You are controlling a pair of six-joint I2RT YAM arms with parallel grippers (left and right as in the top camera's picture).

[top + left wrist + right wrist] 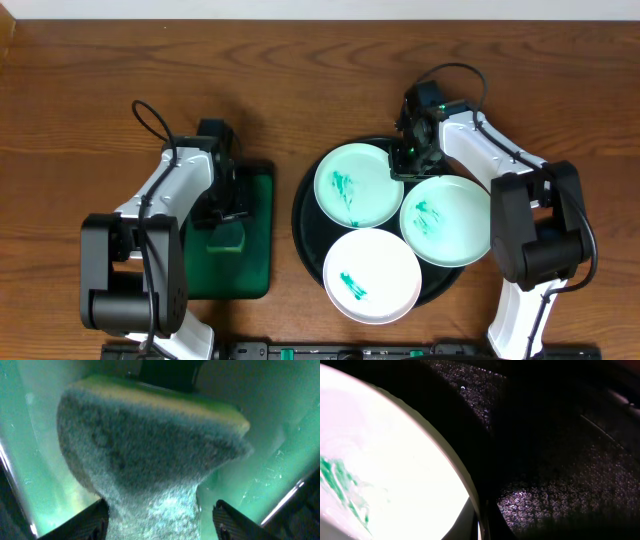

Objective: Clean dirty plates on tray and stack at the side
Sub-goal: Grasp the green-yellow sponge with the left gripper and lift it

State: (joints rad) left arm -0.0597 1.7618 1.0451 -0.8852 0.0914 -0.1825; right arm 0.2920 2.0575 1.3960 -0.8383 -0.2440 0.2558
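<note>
Three plates with teal-green smears lie on the round black tray (303,215): one at the back left (355,185), one at the right (447,220), one at the front (372,275). My right gripper (405,160) is at the back-left plate's far right rim. In the right wrist view that plate (395,470) has its rim pinched between the fingers (482,520), above the tray's textured floor (560,460). My left gripper (225,215) is low over a green sponge (228,238). In the left wrist view the sponge (150,450) sits between the open fingers (160,520).
The sponge lies in a small rectangular dark-green tray (255,270) left of the round tray; its inside also shows in the left wrist view (280,435). Brown wooden table all round. A black bar runs along the front edge.
</note>
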